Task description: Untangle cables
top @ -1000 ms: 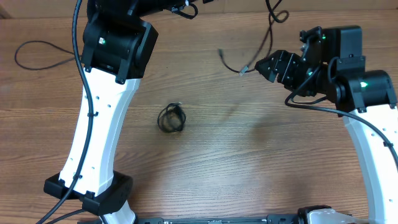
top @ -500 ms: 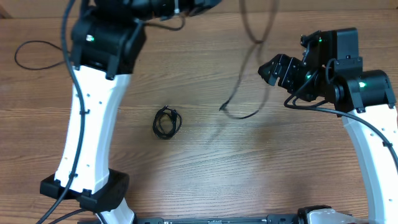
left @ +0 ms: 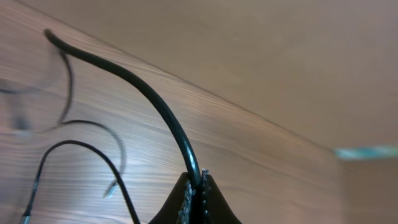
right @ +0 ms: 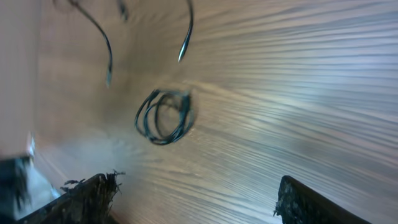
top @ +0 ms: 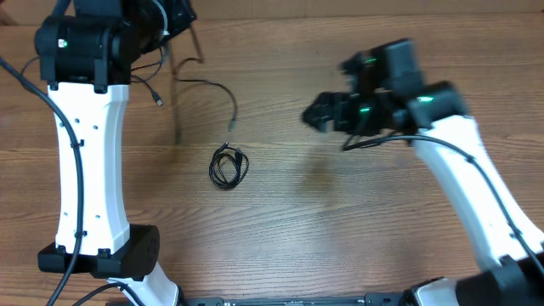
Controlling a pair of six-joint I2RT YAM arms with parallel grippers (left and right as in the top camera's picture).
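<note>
Left wrist shows the left gripper (left: 198, 198) pinching a cable (left: 144, 93) near the desk's (top: 280, 221) far left corner. The right gripper (right: 196, 185), fingers spread, is apart from the coil (right: 163, 116).

Soft, even light from above covers the tabletop (top: 340, 229), with only a faint, diffuse shadow under my right arm (top: 459, 161). My right wrist view is streaked with motion blur, the coiled cable (right: 163, 116) smeared. Near my left hand (left: 196, 186) the long cable (left: 149, 99) is sharp, its far end hazy.
</note>
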